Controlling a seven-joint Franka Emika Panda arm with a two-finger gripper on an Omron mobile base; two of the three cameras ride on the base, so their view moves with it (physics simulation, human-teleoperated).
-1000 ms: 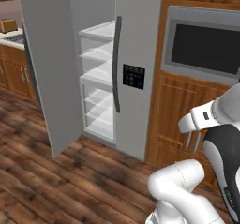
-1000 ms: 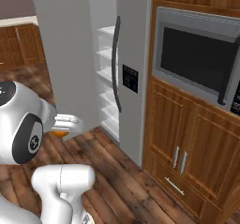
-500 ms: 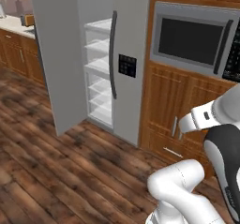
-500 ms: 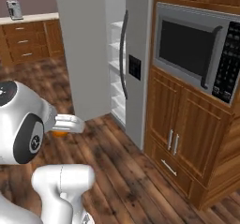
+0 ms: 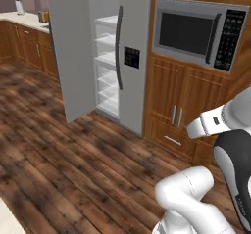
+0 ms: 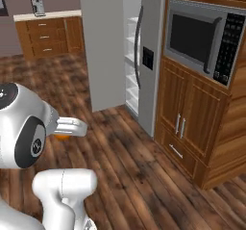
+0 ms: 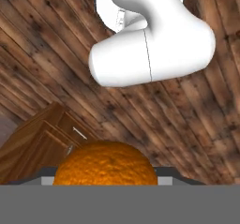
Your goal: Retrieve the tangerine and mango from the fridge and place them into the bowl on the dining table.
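The fridge (image 5: 98,52) stands with one door swung open, exposing white shelves, beside a built-in microwave (image 5: 196,32) in wooden cabinets. The gripper (image 7: 105,183) pinches the tangerine (image 7: 104,164) between its fingers, above the wooden floor (image 5: 59,150).

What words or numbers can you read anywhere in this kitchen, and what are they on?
None can be read.
The microwave has a dark button panel with small pale marks, too small and blurred to read.
The fridge has a dark dispenser panel with nothing legible on it.
The tangerine between the gripper fingers bears no label.
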